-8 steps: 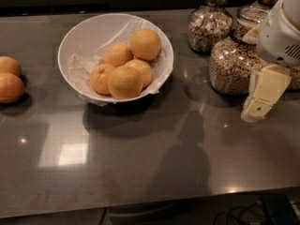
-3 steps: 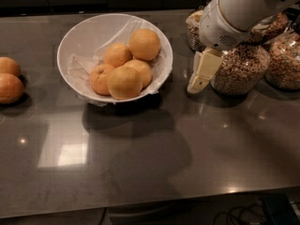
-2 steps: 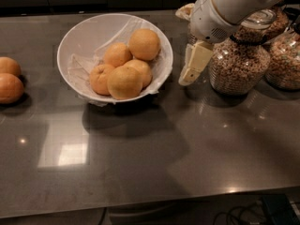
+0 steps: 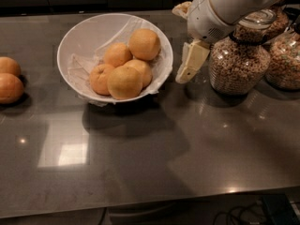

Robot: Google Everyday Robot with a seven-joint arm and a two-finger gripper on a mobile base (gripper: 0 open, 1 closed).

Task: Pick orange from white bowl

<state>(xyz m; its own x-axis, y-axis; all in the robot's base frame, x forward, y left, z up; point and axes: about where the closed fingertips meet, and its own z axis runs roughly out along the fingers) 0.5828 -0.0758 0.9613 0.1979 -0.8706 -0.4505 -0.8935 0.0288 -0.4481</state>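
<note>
And here is the bench, dark and glossy, with the white bowl (image 4: pixel 75 41) sitting towards the far edge, a little left of the middle. Crinkled white paper (image 4: pixel 80 73) lines it, and five fruit are heaped on its right-hand side. The orange (image 4: pixel 144 44), round, smooth and evenly light in colour, sits at the back of the heap, nearest the far edge and close to the bowl's right rim, resting against its neighbours. In front of it lies a paler yellowish orange (image 4: pixel 124 82), with a darker one (image 4: pixel 100 78) to the left.

The gripper (image 4: pixel 190 62) hangs just beside the bowl's right rim, outside it, in the gap between the bowl and the nearest glass jar (image 4: pixel 239 62). It points down and slightly towards the bowl, touching neither fruit nor rim. It carries nothing that can be seen, and how wide it is set cannot be told from this angle.

More jars (image 4: pixel 286 60) crowd the far right corner. Over by the left edge, two loose oranges (image 4: pixel 10 87) sit side by side, well apart from the bowl
</note>
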